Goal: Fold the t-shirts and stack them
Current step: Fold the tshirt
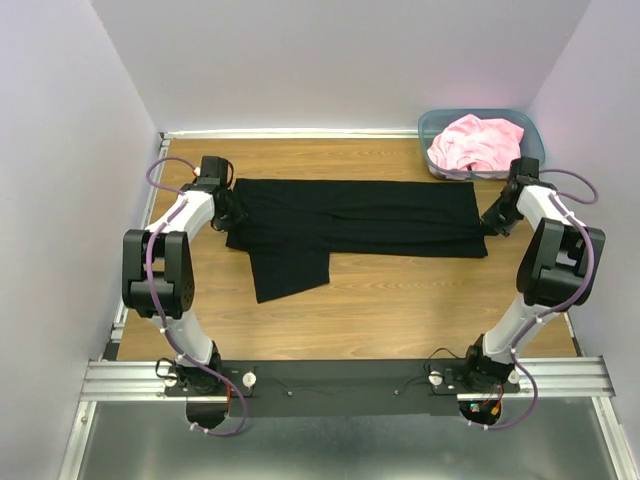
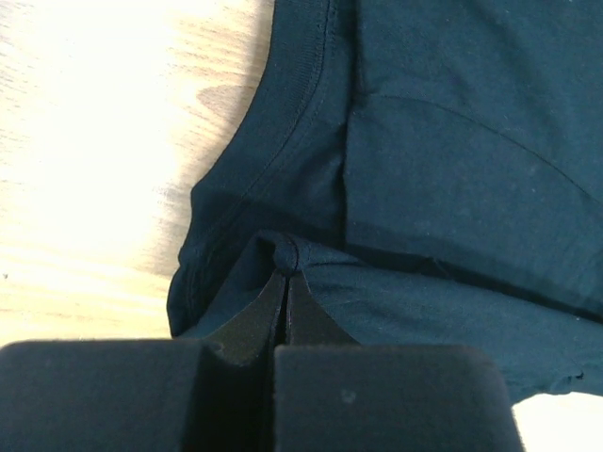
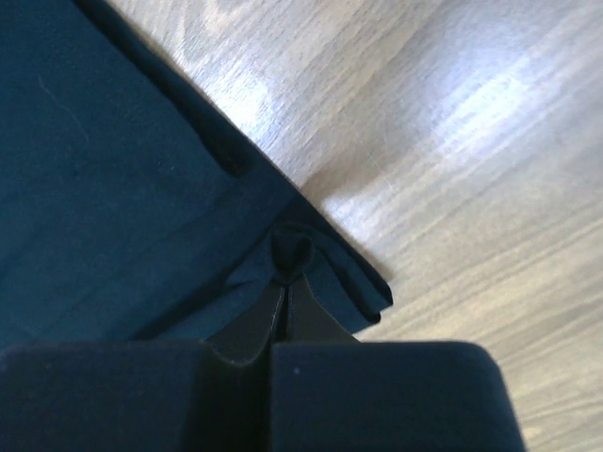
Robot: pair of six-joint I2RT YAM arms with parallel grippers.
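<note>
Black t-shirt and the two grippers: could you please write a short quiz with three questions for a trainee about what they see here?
1. True or false: the left gripper is shut on the black t-shirt.
2. Where does the pink t-shirt lie? A: in the teal bin. B: in the left gripper. C: under the black t-shirt.
3. Short answer: what does the right gripper hold?

Key: 1 true. 2 A. 3 a corner of the black t-shirt, pinched between shut fingers.
</note>
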